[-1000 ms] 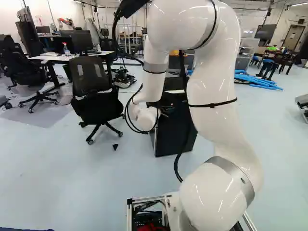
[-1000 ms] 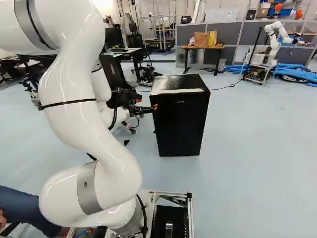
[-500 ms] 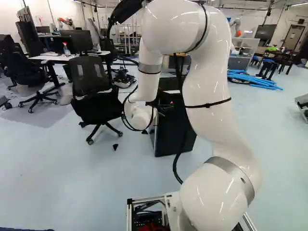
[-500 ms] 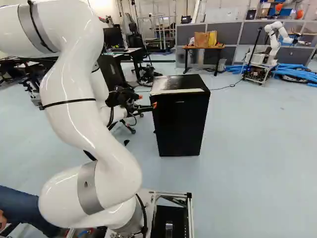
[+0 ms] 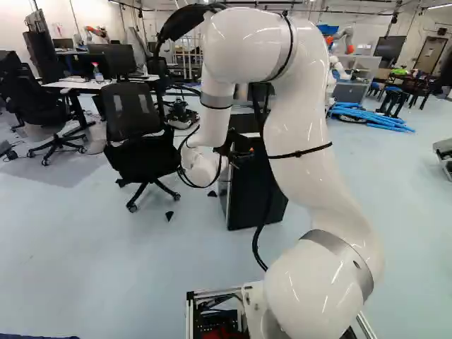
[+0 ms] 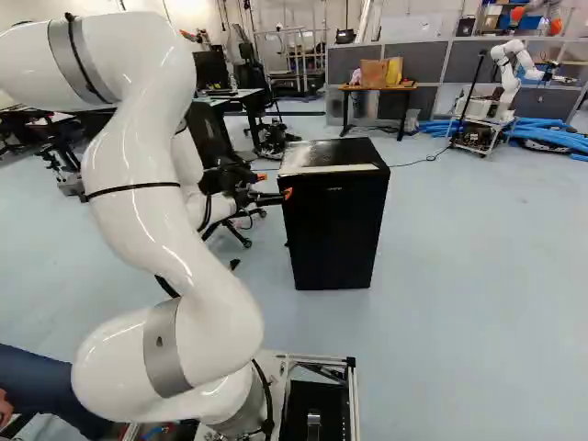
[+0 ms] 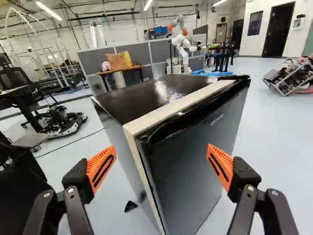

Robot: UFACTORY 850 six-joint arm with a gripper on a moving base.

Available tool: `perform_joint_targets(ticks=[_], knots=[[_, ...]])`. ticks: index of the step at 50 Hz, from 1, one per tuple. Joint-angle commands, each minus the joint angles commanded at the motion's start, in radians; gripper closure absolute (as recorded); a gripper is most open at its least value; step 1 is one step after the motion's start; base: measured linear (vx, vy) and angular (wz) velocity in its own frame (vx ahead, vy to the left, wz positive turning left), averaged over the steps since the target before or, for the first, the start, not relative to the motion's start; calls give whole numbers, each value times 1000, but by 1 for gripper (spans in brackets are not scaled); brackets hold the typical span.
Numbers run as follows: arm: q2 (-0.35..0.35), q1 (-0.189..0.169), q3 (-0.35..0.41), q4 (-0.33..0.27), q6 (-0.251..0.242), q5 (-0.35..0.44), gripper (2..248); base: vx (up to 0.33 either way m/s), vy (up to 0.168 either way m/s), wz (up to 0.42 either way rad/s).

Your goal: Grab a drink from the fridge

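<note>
Arm's elbow [image 5: 244, 46] lower, further fwd vs. prev. pics.

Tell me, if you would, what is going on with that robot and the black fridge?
The white arm has reached out to the fridge. Its jaws stand wide open, with the edge of the door ahead, between them. They grip nothing, the door looks shut and no drink shows.
</note>
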Motion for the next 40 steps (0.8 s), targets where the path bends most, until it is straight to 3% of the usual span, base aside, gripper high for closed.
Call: perform_joint_targets(ticks=[40], knots=[[-41,-33,-67,53,0,-10,3,0,0,0]])
